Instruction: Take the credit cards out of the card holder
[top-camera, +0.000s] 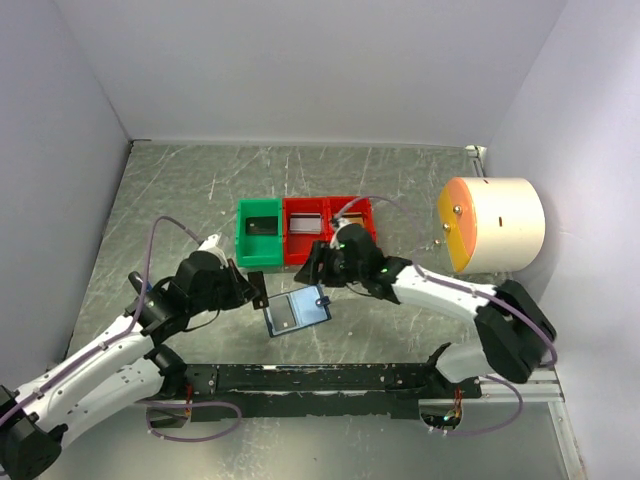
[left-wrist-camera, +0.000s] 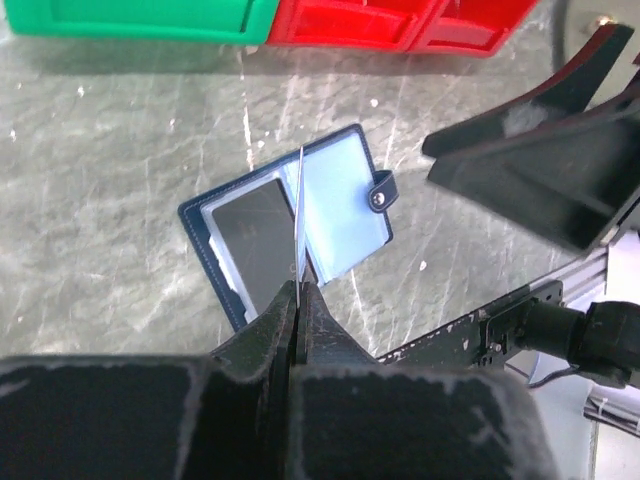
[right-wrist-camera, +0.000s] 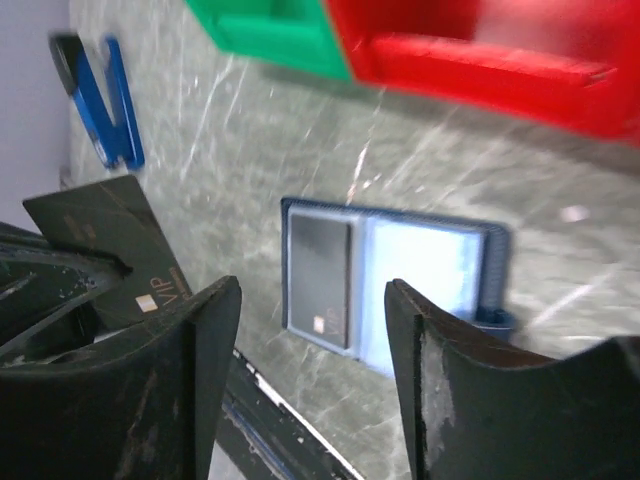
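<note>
The navy card holder (top-camera: 298, 313) lies open on the table between the arms, with its snap tab (left-wrist-camera: 380, 198) on the right. A dark card (left-wrist-camera: 255, 240) sits in its left pocket, and the right pocket shows light blue-grey. My left gripper (top-camera: 257, 290) is shut on another dark card marked VIP (right-wrist-camera: 110, 245), held just left of the holder and above it. In the left wrist view that card is edge-on (left-wrist-camera: 299, 215) between the shut fingers. My right gripper (top-camera: 325, 262) is open and empty above the holder's far edge. In its wrist view the holder (right-wrist-camera: 420, 270) lies between the fingers.
A green bin (top-camera: 259, 233) and red bins (top-camera: 330, 228) stand just behind the holder. A white drum with an orange face (top-camera: 492, 225) stands at the right. A blue and black object lies at the left. A black rail (top-camera: 330, 380) runs along the near edge.
</note>
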